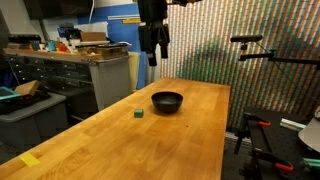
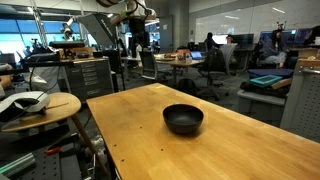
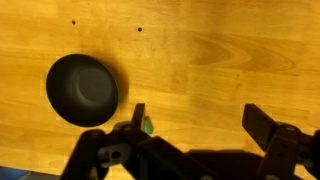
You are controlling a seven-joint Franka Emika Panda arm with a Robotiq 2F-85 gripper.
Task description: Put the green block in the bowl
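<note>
My claw (image 1: 152, 58) hangs at top centre, its fingers apart and empty. The green block (image 1: 138, 114) sits just lower-left of the black bowl (image 1: 167, 103).

green block (image 1: 138, 113) near bowl (image 1: 167, 101), gripper (image 1: 153, 58) well above

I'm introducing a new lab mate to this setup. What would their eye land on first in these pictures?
First, the glossy black bowl sitting near the middle of the long wooden table. Next, the tiny green block on the wood beside the bowl, not touching it. Above them, the dark robot arm hangs well clear of the tabletop, and the wrist view shows its jaws open.
</note>
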